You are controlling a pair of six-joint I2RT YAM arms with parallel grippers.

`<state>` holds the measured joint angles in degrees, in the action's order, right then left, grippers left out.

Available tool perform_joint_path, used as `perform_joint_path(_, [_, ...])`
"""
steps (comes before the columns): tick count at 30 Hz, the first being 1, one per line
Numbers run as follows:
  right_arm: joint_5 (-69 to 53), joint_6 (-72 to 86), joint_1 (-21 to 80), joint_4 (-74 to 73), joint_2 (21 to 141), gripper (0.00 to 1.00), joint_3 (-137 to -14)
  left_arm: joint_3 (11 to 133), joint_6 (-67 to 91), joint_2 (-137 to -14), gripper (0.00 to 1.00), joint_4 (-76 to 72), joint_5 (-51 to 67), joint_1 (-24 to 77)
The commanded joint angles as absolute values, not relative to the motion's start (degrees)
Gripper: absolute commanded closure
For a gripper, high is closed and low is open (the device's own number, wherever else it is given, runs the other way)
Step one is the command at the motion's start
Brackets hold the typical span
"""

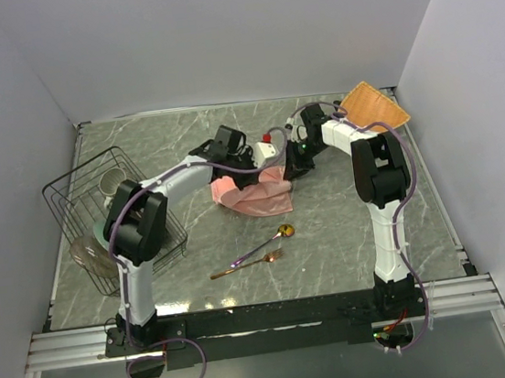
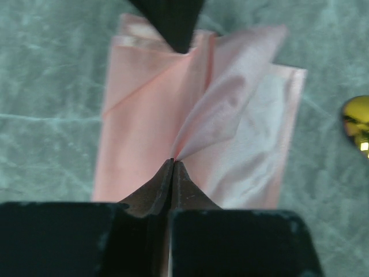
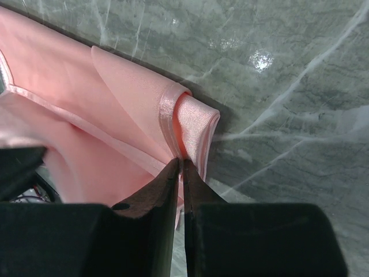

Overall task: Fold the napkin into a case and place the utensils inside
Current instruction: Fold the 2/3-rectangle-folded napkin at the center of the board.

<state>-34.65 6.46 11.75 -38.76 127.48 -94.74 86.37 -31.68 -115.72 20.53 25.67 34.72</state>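
The pink napkin [image 1: 258,196] lies in the middle of the grey-green bench [image 1: 332,234], a bit toward the back wall. It is folded into a long shape with layers, but one loose flap stands up off it. The left fingers [image 2: 155,193] are squeezed tight together on that flap, with the cloth pinched right at their tips. The right fingers [image 3: 161,190] are shut tight too, and they pinch a rolled edge of the napkin at its other side. In the left wrist view, the black tip of the right fingers pokes in at the far end of the cloth. Both arms bend in toward the napkin from each side. The gold spoon [image 1: 272,239] and the gold fork [image 1: 248,265] lie on the bench closer to the arm bases, side by side and apart from the napkin. The spoon's round end is close to the fork's prongs, and I cannot tell if they touch. A black wire rack [image 1: 74,197] with some dishes sits on the left side of the bench. An orange woven mat [image 1: 373,106] lies in the far right corner.
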Motion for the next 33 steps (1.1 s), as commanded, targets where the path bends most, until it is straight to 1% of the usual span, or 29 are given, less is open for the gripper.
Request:
perform_joint_path(1, [-30.1,4.3,12.2,-39.9,130.1,0.85,-96.4,84.6,-33.3,-113.0,0.84,20.5,30.6,33.9])
perform_joint_path(2, [-30.1,4.3,12.1,-40.2,130.2,0.85,-96.5,82.9,-34.5,-112.0,0.77,19.7,30.3,34.6])
perform_joint_path(4, [-30.1,4.1,12.1,-40.2,130.2,0.85,-96.6,79.4,-35.4,-109.9,0.68,18.9,28.8,36.0])
perform_joint_path(5, [-30.1,4.2,12.1,-40.3,130.3,0.85,-96.6,78.1,-36.4,-109.3,0.62,18.1,27.5,37.5])
perform_joint_path(6, [-30.1,4.1,12.1,-40.3,130.3,0.85,-96.7,75.4,-36.4,-108.7,0.6,17.1,26.6,38.3])
perform_joint_path(8, [-30.2,4.3,12.1,-40.3,130.6,0.85,-97.0,73.2,-36.3,-107.6,0.56,14.6,23.5,40.5])
perform_joint_path(10, [-30.2,4.4,12.1,-40.3,130.6,0.85,-97.2,71.3,-36.0,-107.4,0.55,13.3,22.0,41.7])
perform_joint_path(11, [-30.1,4.4,12.1,-40.3,130.7,0.85,-97.2,70.8,-35.4,-107.6,0.52,12.6,21.1,42.5])
perform_joint_path(13, [-30.1,4.3,12.0,-40.3,130.7,0.85,-97.0,70.0,-35.4,-109.2,0.51,11.2,16.9,43.5])
perform_joint_path(16, [-30.3,4.5,12.1,-40.3,130.7,0.85,-96.9,68.2,-36.1,-110.7,0.51,9.1,14.0,44.4])
perform_joint_path(19, [-30.2,4.3,12.1,-40.3,130.6,0.85,-96.9,66.4,-37.8,-111.1,0.55,7.8,12.4,45.2])
perform_joint_path(22, [-30.2,4.2,12.1,-40.3,130.7,0.85,-96.9,65.9,-38.6,-111.6,0.64,8.4,12.0,45.3])
perform_joint_path(23, [-30.2,4.2,12.1,-40.3,130.5,0.85,-96.9,66.1,-38.8,-111.8,0.74,8.9,12.0,45.4])
perform_joint_path(25, [-30.2,4.0,12.1,-40.3,130.6,0.85,-96.9,66.4,-39.3,-111.7,0.85,9.4,12.4,45.3])
perform_joint_path(26, [-30.2,4.1,12.2,-40.3,130.6,0.85,-96.9,66.6,-39.5,-111.7,0.93,10.1,12.5,45.3])
perform_joint_path(27, [-30.2,3.9,12.1,-40.3,130.8,0.85,-97.0,67.7,-39.4,-111.7,0.96,10.8,13.2,45.3])
perform_joint_path(29, [-30.2,3.8,12.0,-40.4,130.8,0.85,-97.0,69.1,-38.5,-111.7,0.99,13.3,15.3,44.6])
perform_joint_path(33, [-30.3,3.6,12.2,-40.4,130.7,0.85,-97.0,76.3,-36.3,-112.0,0.99,19.2,22.3,42.2])
